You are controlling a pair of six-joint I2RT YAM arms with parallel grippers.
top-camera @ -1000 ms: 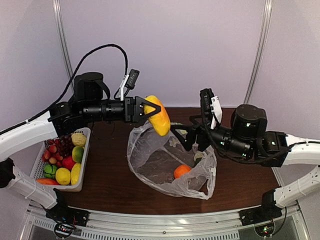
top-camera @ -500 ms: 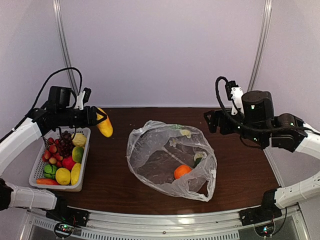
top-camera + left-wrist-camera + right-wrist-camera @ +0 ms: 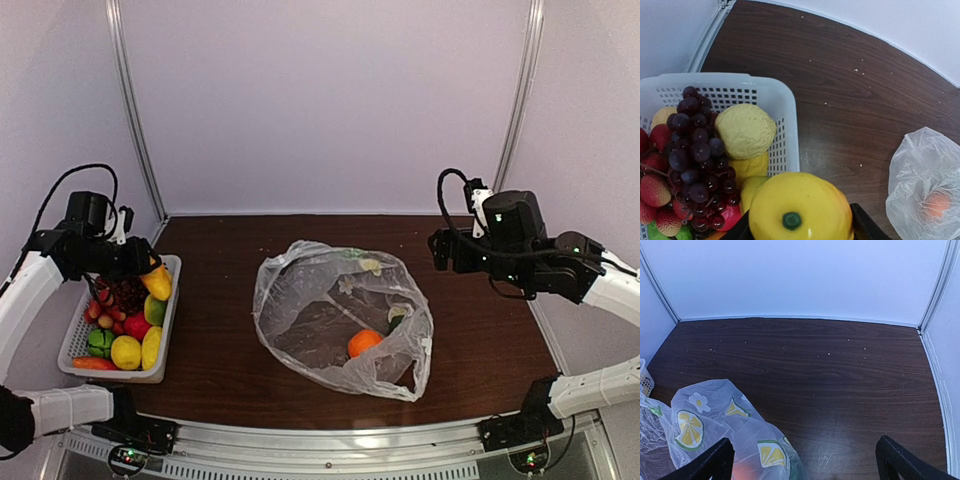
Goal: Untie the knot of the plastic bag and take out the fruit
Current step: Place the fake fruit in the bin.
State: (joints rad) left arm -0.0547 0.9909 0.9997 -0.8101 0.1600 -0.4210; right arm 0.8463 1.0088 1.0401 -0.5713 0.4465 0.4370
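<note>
plastic bag lies mid-table, crumpled, mouth gaping upward and toward the near side. clear film with lemon-slice prints on the side that the right wrist view sees. one orange lies inside it, low and toward the near-right part of the bag; shows through the film as an orange blur in the left wrist view.

left gripper is pinching a yellow mango, one finger on each flank, stem end facing the wrist camera. mango hangs over the far-right corner of the white slotted basket, above the fruit already in there; cannot tell whether it touches any of it.

basket sits at the left edge of the brown table, well apart from the bag. contents: dark purple grapes, a bumpy pale-yellow lemon against the right wall, red bumpy fruit on the left, a lime, a smooth yellow lemon.

right gripper is spread wide, nothing between the fingers. it hangs over the right side of the table, above and to the right of the bag, not touching it.
</note>
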